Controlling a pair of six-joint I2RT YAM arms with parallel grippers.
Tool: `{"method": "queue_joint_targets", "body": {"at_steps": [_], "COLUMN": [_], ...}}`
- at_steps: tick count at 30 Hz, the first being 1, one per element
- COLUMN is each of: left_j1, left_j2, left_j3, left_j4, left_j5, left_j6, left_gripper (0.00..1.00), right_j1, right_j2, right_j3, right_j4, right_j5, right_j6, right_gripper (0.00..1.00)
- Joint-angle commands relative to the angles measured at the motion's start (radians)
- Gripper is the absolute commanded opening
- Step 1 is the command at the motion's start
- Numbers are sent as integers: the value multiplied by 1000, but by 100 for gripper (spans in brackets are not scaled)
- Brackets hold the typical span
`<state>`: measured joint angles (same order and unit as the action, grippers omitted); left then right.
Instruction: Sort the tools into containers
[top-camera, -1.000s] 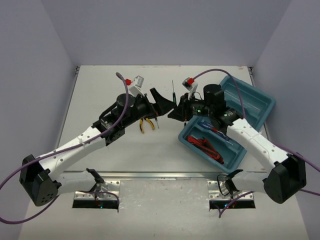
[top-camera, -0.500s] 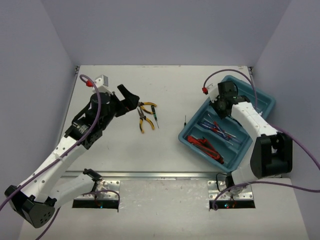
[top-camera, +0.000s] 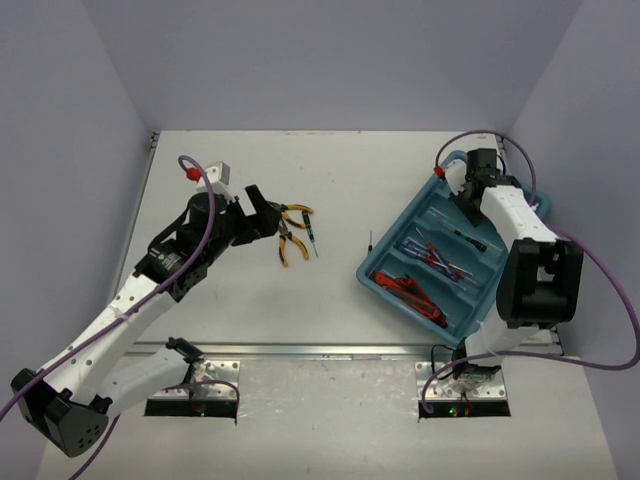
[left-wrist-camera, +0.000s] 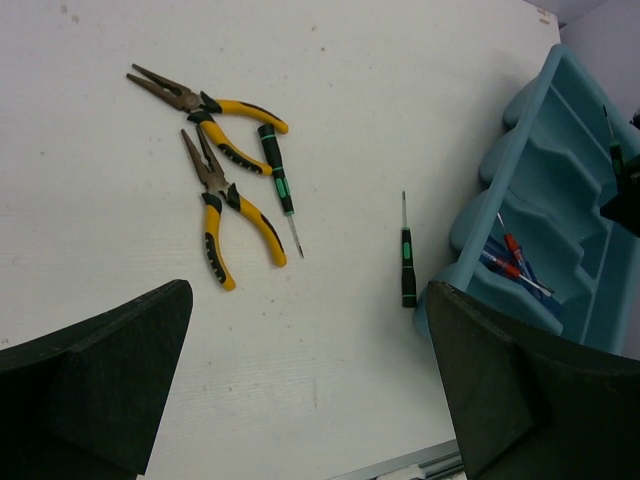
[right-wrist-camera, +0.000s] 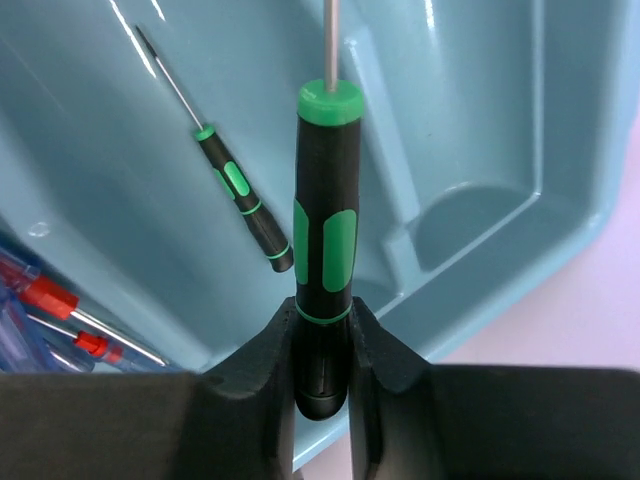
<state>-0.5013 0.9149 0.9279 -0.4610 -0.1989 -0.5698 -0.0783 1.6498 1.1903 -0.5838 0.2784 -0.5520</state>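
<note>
My right gripper (right-wrist-camera: 322, 320) is shut on a black-green screwdriver (right-wrist-camera: 325, 250), its shaft pointing away over the teal tray (right-wrist-camera: 480, 120). A second black-green screwdriver (right-wrist-camera: 240, 205) lies in that compartment, with blue-handled screwdrivers (right-wrist-camera: 60, 310) in the one beside it. From above, the right gripper (top-camera: 470, 195) hangs over the tray's (top-camera: 520, 210) far end; red-handled pliers (top-camera: 415, 292) lie in its near compartment. My left gripper (top-camera: 262, 215) is open, just left of two yellow-handled pliers (left-wrist-camera: 215, 105) (left-wrist-camera: 225, 205) and a black-green screwdriver (left-wrist-camera: 277, 180). Another black-green screwdriver (left-wrist-camera: 406, 265) lies by the tray's left edge.
A metal rail (top-camera: 330, 350) runs along the table's near edge between the arm bases. Lilac walls close off the left, back and right sides. The right arm's purple cable (top-camera: 600, 300) loops beyond the tray's right side.
My right gripper has carried the black-green screwdriver from the table's middle to over the tray's far end. The left arm has pulled back left, off the yellow pliers.
</note>
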Motion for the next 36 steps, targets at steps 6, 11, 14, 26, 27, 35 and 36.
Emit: {"method": "queue_joint_targets", "body": {"at_steps": [6, 11, 14, 26, 27, 35, 36], "left_j1": [-9, -9, -9, -43, -47, -111, -114], "left_j2": [17, 94, 171, 737, 791, 1161, 1189], "left_j3": [5, 32, 43, 280, 328, 689, 704], "left_j4": [18, -6, 2, 169, 178, 65, 63], "left_j5": [11, 66, 125, 284, 286, 235, 240], "left_j6": [29, 18, -9, -81, -90, -73, -76], "left_gripper": [100, 100, 100, 93, 90, 83, 82], "right_j1": [-11, -7, 12, 126, 142, 229, 232], "right_j2": [-2, -53, -96, -489, -531, -622, -620], "right_j3": [33, 68, 163, -29, -77, -172, -170], "right_j4": [-29, -35, -58, 281, 316, 363, 362], "right_j5": [-12, -54, -88, -739, -729, -636, -640], "right_j6": [-11, 49, 162, 877, 897, 893, 893], "right_gripper": [56, 99, 99, 99, 99, 99, 99]}}
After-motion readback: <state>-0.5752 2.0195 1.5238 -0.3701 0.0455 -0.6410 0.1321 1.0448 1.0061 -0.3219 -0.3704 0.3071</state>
